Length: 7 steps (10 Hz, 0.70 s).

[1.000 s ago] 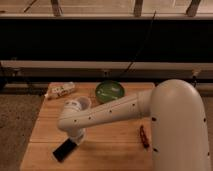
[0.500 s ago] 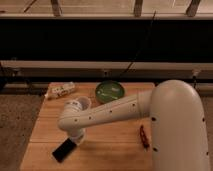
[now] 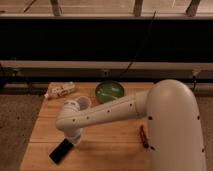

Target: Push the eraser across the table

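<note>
Eraser (image 3: 60, 150): flat black slab, lying askew on the table (image 3: 112, 150) near its front left corner, long axis running from lower left to upper right.

Gripper (image 3: 75, 141): at the slab's upper right end, low over the wood, in contact with that end. The arm's wrist hides the tip, so whether the jaws are spread or closed cannot be told, nor whether they hold anything.

Arm (image 3: 107, 114): white, reaching leftward and down from the large shoulder housing on the right side of the view, elbow bent above the eraser.

Cup (image 3: 83, 103): pale, behind the arm, well apart from the slab.

Green bowl (image 3: 109, 90): at the far edge, centre.

White packet (image 3: 60, 90): at the far left corner.

Red tool (image 3: 143, 136): thin, near the right edge beside the arm's base.

Handling note, as judgement: the step is the push itself. Best done with the tip kept low and square against the slab's end, force directed through its middle so it slides rather than pivots. The slab sits close to the front left edge; a push toward that corner risks sending it off, so travel toward the open middle is safer. Slow, steady motion suits a glossy flat object that may skid.
</note>
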Motion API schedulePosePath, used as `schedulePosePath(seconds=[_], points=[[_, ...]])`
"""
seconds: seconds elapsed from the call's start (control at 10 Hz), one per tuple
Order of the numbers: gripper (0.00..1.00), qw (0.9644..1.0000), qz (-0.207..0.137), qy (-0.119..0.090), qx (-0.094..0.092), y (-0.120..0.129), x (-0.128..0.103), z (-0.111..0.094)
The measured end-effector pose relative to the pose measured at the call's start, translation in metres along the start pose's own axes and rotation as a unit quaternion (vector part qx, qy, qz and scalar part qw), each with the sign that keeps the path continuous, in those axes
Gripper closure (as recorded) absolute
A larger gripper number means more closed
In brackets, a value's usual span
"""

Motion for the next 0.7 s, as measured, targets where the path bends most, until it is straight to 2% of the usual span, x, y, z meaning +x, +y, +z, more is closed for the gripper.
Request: schedulePosePath(seconds=[0.7], points=[[0.94,0.9996,-0.026,-0.013,-0.004,-0.012,-0.019,0.004]])
